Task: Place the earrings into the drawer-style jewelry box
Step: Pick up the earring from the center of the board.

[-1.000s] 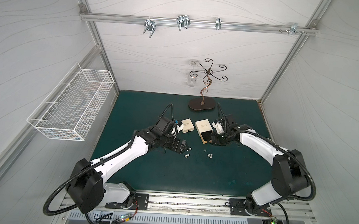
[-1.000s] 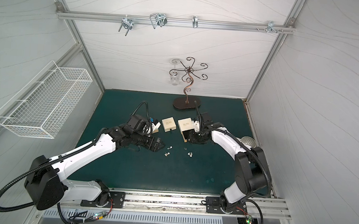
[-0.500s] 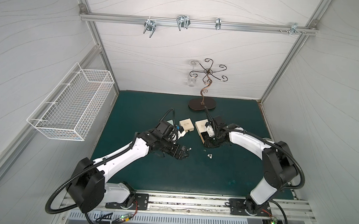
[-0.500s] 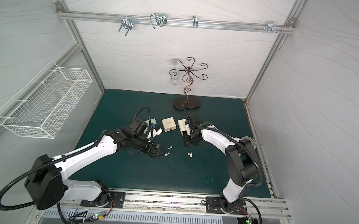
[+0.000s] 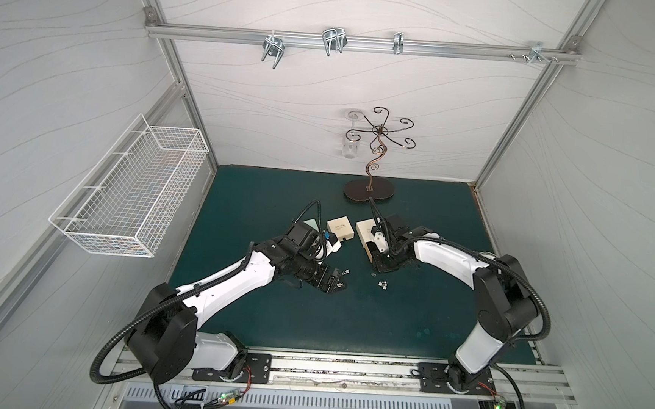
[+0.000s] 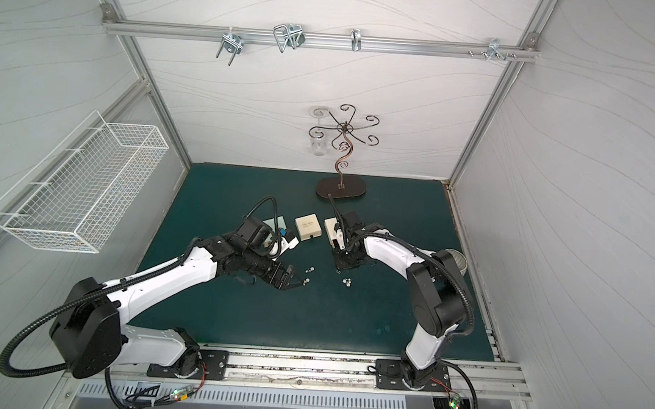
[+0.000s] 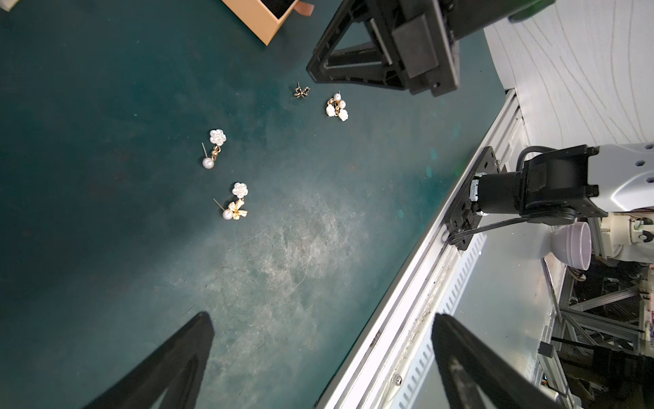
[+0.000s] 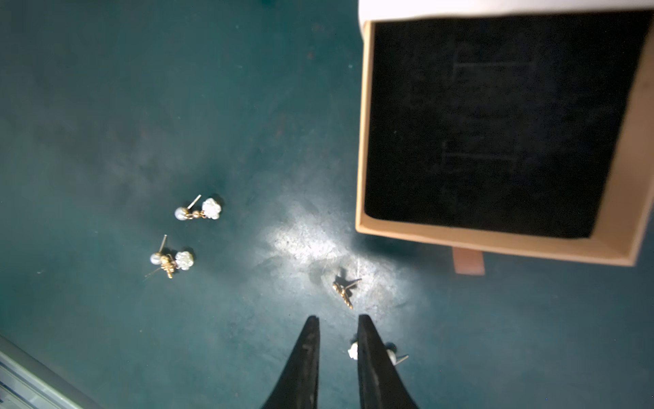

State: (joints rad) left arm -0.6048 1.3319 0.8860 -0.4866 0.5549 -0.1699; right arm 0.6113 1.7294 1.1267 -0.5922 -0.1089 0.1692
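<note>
The drawer (image 8: 360,141) is open but empty; all earrings (image 8: 198,210) we see lie on the mat (image 8: 106,106). Left gripper (image 7: 322,318) jaws are spread wide. Right gripper (image 8: 338,318) jaws are nearly together, with nothing clearly pinched.

The mat (image 7: 106,212) is dark teal, scuffed pale grey in patches. The earrings (image 7: 216,137) are white flowers with pearls and gold. The drawer (image 8: 495,240) is tan, lined black. At twelve o'clock the stand (image 5: 370,188) is dark bronze. At nine o'clock is a white grid basket (image 5: 129,195). The walls (image 5: 326,87) are white with thin grey waves.
</note>
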